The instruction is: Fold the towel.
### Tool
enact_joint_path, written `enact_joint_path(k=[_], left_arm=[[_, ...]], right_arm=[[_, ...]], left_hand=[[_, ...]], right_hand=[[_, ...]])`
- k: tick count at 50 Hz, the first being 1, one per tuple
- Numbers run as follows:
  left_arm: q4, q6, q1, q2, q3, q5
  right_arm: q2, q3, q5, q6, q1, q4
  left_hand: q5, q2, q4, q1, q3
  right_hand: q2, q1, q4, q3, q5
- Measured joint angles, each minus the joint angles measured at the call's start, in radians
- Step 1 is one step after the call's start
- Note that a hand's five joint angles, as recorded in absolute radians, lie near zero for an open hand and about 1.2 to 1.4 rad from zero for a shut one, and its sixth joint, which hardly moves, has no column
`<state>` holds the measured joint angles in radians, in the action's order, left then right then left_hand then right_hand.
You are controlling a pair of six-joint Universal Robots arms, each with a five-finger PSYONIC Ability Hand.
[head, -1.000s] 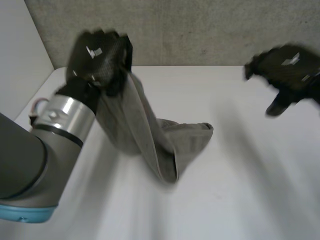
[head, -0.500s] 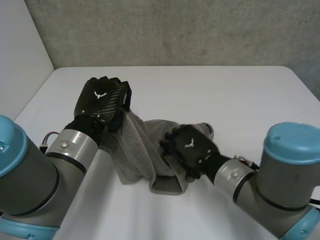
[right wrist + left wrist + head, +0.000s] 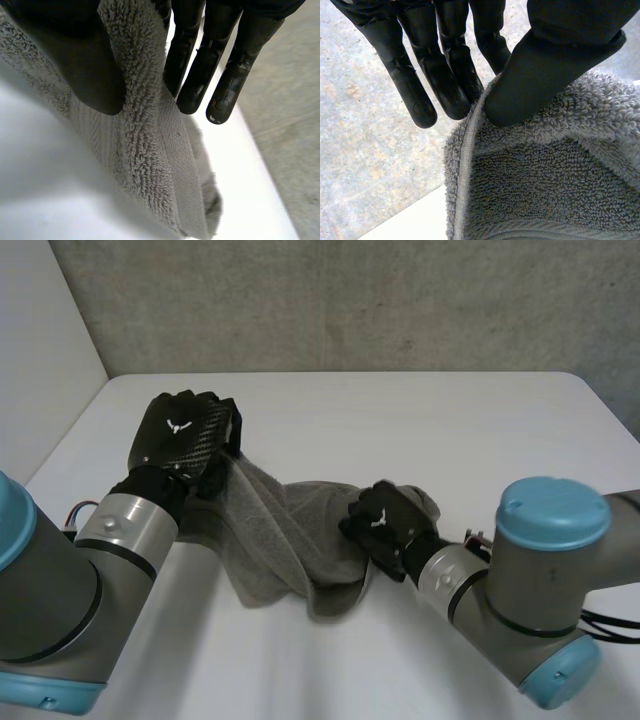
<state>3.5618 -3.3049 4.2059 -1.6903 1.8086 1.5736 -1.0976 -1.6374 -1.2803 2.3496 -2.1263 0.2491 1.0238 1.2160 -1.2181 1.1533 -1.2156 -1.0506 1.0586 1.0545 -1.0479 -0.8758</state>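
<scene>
A grey terry towel (image 3: 290,540) lies bunched on the white table (image 3: 480,430), with one end lifted. My left hand (image 3: 182,435) holds that raised end at the left. In the left wrist view its thumb (image 3: 555,65) pinches the towel's hemmed edge (image 3: 470,150) against the straight fingers (image 3: 440,80). My right hand (image 3: 388,525) rests low on the towel's right end. There the right thumb (image 3: 75,70) presses a fold of towel (image 3: 150,160) against the fingers (image 3: 200,80).
A grey concrete wall (image 3: 350,310) runs behind the table. A pale panel (image 3: 40,350) stands at the left. The table's rounded far right corner (image 3: 585,385) is near the right arm (image 3: 540,590).
My right hand came down from the air at the far right onto the towel's right end and closed on it. The left hand also came lower with the raised end.
</scene>
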Motion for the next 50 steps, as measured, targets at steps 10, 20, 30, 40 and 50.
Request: enact_joint_path(k=[10,20,30,40,50], left_arm=[[0.0,0.002,0.01,-0.001,0.007,-0.002],[0.0,0.002,0.01,-0.004,0.012,-0.003],[0.003,0.001,0.014,-0.013,0.02,-0.005],[0.009,0.001,0.015,-0.014,0.025,-0.006],[0.009,0.001,0.016,-0.014,0.026,-0.006]], right_arm=[[-0.082,-0.026,0.015,0.16,0.005,-0.047],[-0.017,-0.05,0.026,0.16,0.008,-0.064],[0.018,-0.052,0.024,0.097,0.008,-0.061],[0.002,-0.075,0.023,0.025,0.007,-0.067],[-0.02,-0.098,0.021,-0.039,0.009,-0.071]], left_hand=[[0.0,0.0,0.0,0.0,0.0],[0.0,0.0,0.0,0.0,0.0],[0.0,0.0,0.0,0.0,0.0],[0.0,0.0,0.0,0.0,0.0],[0.0,0.0,0.0,0.0,0.0]], right_hand=[[0.315,-0.336,-0.321,0.317,0.334],[0.304,-0.292,-0.291,0.285,0.282],[0.315,-0.342,-0.325,0.318,0.337],[0.457,-0.476,-0.472,0.462,0.49],[0.42,-0.419,-0.424,0.416,0.413]])
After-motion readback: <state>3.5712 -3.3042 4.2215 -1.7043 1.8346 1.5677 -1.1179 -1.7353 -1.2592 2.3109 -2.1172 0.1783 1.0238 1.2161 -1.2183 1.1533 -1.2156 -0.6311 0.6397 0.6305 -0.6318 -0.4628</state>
